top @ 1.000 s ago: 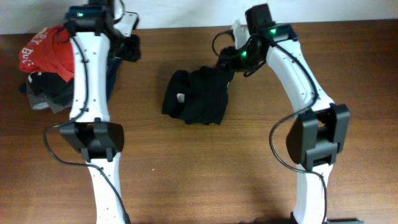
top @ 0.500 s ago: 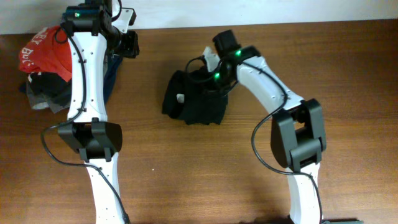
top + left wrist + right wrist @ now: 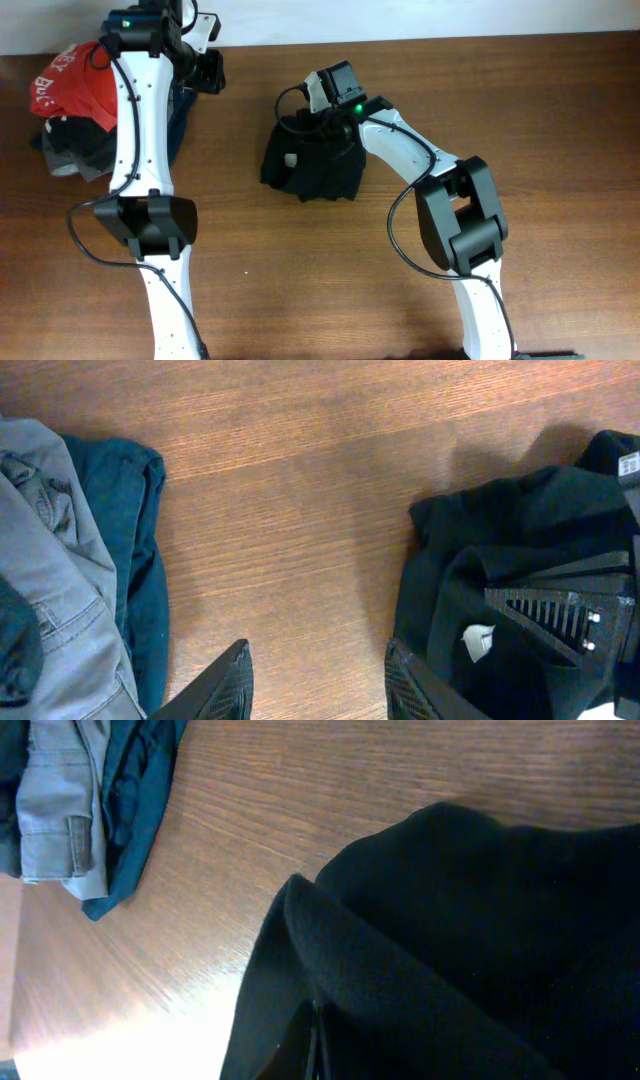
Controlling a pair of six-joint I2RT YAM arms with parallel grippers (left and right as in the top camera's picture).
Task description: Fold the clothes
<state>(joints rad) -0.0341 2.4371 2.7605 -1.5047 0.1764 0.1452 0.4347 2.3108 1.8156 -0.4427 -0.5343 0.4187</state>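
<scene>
The clothes, a black shirt [image 3: 318, 165], lie bunched at the table's middle with a white tag [image 3: 289, 157] showing. My right gripper [image 3: 303, 118] reaches over the shirt's top edge. In the right wrist view its fingers [image 3: 315, 1042] are pressed together, shut on nothing, just over the black shirt [image 3: 480, 920], which fills the lower right of that view. My left gripper [image 3: 210, 72] hovers at the back left, apart from the shirt. It stands open [image 3: 315, 680] over bare wood, with the black shirt [image 3: 500, 550] and its tag [image 3: 478, 642] to its right.
A red shirt with white lettering [image 3: 68, 75] and grey and navy garments [image 3: 75, 150] are heaped at the back left corner. The grey and navy pile [image 3: 60, 560] lies just left of my left gripper. The table's far edge runs close behind both grippers.
My right gripper has shut and swung left across the top of the shirt, leaving its right edge where it was. The left arm has hardly moved.
</scene>
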